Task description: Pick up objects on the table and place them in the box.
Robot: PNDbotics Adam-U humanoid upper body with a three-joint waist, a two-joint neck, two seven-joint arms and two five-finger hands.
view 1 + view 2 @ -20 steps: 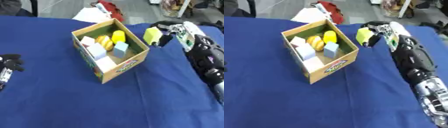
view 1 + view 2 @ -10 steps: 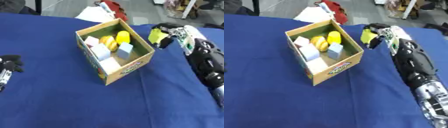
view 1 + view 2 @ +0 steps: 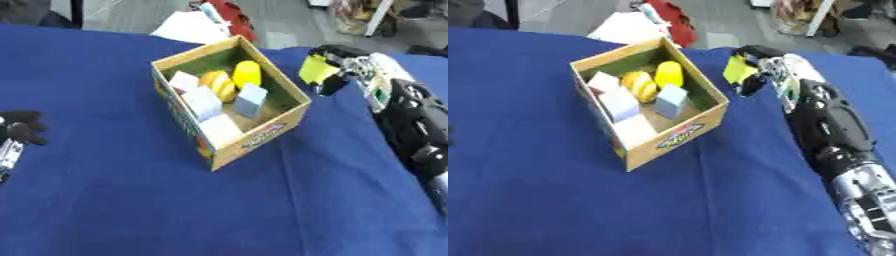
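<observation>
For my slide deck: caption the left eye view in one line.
Right hand holds a yellow block beside the open cardboard box of blocks on the blue table.

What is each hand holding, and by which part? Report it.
The right hand is curled round a yellow block, gripping its upper end, just right of the box. The left hand holds nothing.

blue tablecloth, tan box, yellow block

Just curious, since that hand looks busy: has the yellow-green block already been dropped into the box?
No, the yellow-green block is held in the right hand, outside the cardboard box.
</observation>
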